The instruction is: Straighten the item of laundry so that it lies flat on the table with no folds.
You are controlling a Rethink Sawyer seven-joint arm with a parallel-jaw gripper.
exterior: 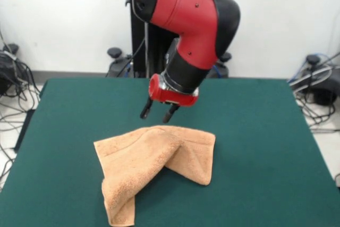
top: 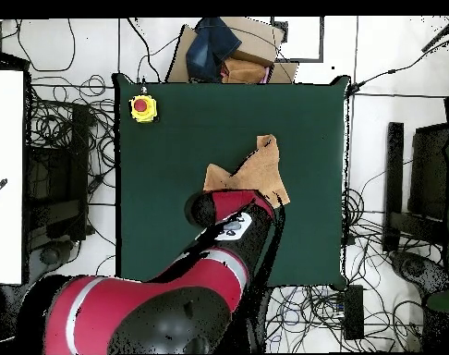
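Note:
The peach-orange towel [exterior: 154, 168] lies crumpled on the dark green table [exterior: 265, 147], folded over itself with one long flap running toward the near edge. In the overhead view the towel [top: 258, 166] shows partly under the arm. My gripper [exterior: 158, 114] hangs just above the towel's far edge, fingers apart and empty. In the overhead view the arm hides the gripper.
A yellow box with a red button [top: 143, 108] sits at one table corner. Cardboard and dark cloth-like clutter [top: 230, 51] lie on the floor beyond the table's far edge. Cables and equipment ring the table on the floor.

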